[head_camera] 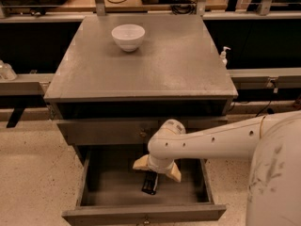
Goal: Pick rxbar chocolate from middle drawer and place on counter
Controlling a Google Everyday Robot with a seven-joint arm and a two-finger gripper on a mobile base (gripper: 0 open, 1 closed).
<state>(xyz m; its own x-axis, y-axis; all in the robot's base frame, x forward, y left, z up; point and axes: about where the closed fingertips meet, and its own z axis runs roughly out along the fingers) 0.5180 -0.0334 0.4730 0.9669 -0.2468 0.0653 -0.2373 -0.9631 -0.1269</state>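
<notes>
the gripper (156, 172) is down inside the open middle drawer (108, 188), its two tan fingers (140, 164) spread wide and holding nothing. the rxbar chocolate (150, 183) lies on the drawer floor in the gap between the fingers, its near end poking out past them toward the drawer front. i cannot tell if either finger touches it. well behind and above the fingers, the counter (160, 67) carries a white bowl (128, 36).
</notes>
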